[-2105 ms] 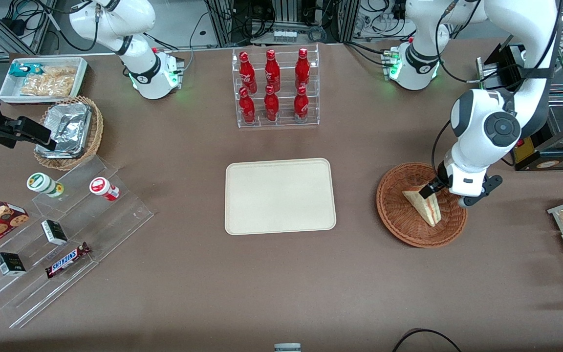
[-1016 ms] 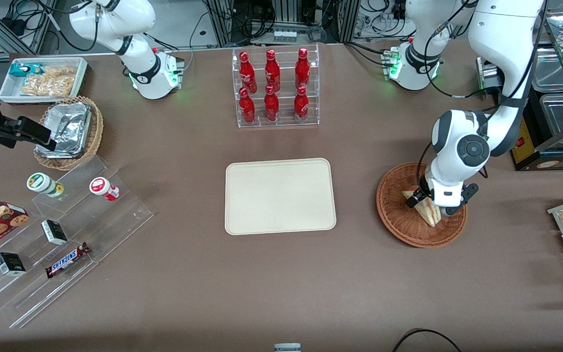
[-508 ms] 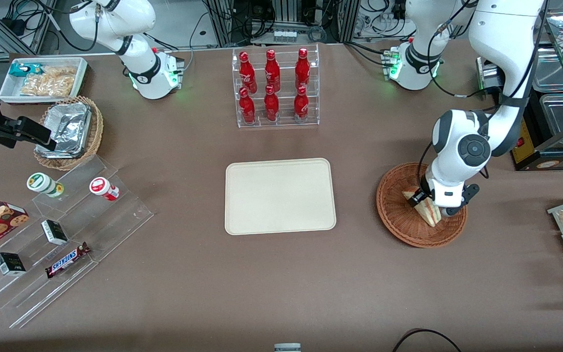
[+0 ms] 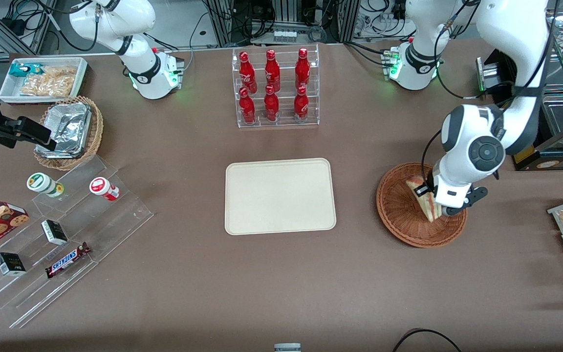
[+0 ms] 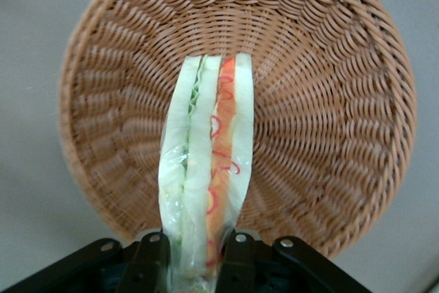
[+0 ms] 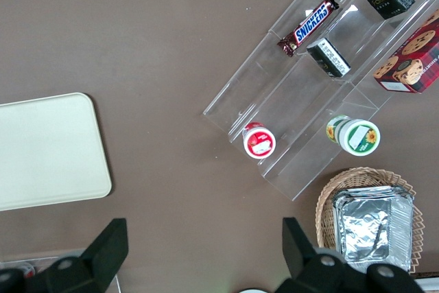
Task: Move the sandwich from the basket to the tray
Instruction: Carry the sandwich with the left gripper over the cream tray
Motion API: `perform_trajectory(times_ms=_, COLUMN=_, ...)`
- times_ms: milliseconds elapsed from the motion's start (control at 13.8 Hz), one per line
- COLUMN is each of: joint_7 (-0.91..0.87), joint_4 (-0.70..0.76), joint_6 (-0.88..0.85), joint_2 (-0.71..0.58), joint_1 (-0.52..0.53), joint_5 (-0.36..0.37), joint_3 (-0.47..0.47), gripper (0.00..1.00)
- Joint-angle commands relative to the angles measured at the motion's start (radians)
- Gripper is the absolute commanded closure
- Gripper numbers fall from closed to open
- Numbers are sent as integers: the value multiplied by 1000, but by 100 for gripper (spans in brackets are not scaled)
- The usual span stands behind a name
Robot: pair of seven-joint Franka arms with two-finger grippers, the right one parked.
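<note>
Brown matte tabletop (image 4: 174, 274); cabling and racks (image 4: 286, 19) at its edge. Left arm's gripper (image 5: 194, 260) clamps the triangular pale-bread sandwich (image 5: 209, 169) above the round reddish-brown wicker basket (image 5: 329, 135). Cream rectangular tray (image 4: 279, 195) sits apart, bare.

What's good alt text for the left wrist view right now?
The gripper is shut on the sandwich, its jaws pinching the wedge's narrow end so the green and red filling edge faces the camera. The round reddish-brown wicker basket lies below the sandwich, with brown table around its rim.
</note>
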Motion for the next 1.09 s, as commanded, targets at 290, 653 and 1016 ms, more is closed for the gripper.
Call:
perform_trajectory(times_ms=290, joint_7=12, joint_4=144, joint_6=-101, joint_2=32, joint_1=-159, joint_5=3, joint_3=-49, gripper=94)
perform_trajectory(times_ms=653, joint_7=-4, joint_4=283, joint_6=-89, joint_2=161, joint_1=-305, joint_5=-64, joint_3=-65, gripper=94)
perform_trajectory(times_ms=1016, joint_7=-156, joint_4=477, joint_6=-80, joint_2=322, joint_1=-451, joint_5=-104, joint_3=-63, gripper=94)
